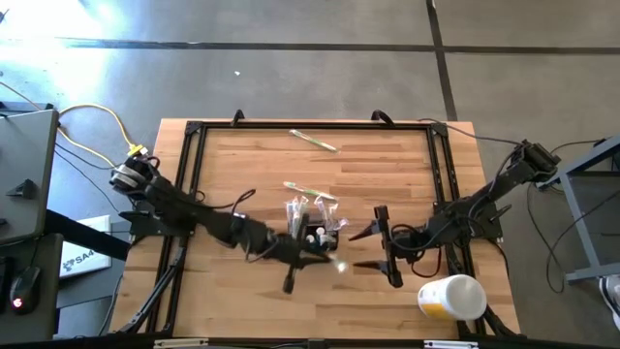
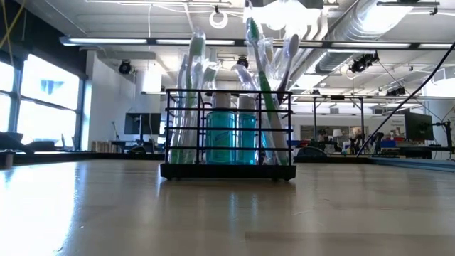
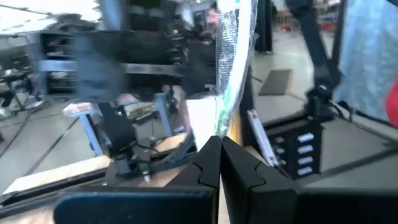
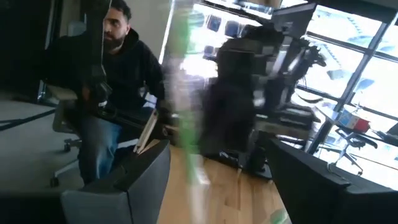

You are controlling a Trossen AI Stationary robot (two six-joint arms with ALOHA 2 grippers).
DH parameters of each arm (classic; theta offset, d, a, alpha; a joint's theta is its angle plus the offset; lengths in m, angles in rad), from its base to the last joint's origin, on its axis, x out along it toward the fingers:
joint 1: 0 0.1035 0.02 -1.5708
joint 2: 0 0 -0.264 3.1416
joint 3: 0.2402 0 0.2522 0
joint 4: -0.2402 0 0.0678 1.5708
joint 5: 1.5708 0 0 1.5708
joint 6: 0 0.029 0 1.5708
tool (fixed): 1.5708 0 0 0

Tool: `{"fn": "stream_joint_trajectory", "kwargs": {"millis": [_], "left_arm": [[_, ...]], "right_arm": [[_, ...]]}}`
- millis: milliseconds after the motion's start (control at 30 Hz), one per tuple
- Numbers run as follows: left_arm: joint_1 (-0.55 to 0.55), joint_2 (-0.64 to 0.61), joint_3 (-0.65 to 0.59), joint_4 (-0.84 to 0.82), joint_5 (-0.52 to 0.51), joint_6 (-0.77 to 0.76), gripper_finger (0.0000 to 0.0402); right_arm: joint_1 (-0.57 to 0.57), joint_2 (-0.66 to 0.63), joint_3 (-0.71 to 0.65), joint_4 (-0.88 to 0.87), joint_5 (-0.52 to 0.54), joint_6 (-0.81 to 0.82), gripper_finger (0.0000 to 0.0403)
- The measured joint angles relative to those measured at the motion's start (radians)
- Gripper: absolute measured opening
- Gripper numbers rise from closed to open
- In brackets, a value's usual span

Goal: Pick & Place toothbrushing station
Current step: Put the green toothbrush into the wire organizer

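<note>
The left hand (image 1: 312, 244) is pinched narrow on a wrapped toothbrush (image 3: 229, 74), right at the toothbrushing station (image 1: 318, 233). The right hand (image 1: 381, 248) waits just beside the station, fingers spread wide and holding nothing. The station stands upright near the middle of the wooden surface (image 1: 242, 165), already stocked with several brushes and two blue bottles (image 2: 232, 135). The filling looks well along: two loose toothbrushes (image 1: 312, 141) lie on the surface beyond it. One white-and-yellow cup (image 1: 451, 297) lies near the right arm.

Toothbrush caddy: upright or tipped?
Upright: in the low view the caddy sits flat on the table, toothbrushes standing inside.
</note>
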Motion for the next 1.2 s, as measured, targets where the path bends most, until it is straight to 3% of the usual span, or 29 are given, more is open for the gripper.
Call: {"fn": "stream_joint_trajectory", "kwargs": {"millis": [433, 967, 1200], "left_arm": [[0.069, 0.067, 0.002, 0.064, 0.024, -0.032, 0.0], [0.126, 0.079, 0.003, 0.07, 0.039, -0.032, 0.0], [0.126, 0.086, 0.003, 0.076, 0.039, -0.033, 0.0]], "right_arm": [[-0.003, 0.0, 0.0, 0.04, 0.01, -0.054, 0.0259], [-0.039, 0.032, 0.0, 0.028, 0.021, 0.005, 0.0258], [-0.076, 0.087, 0.0, 0.071, 0.024, 0.005, 0.0234]]}}
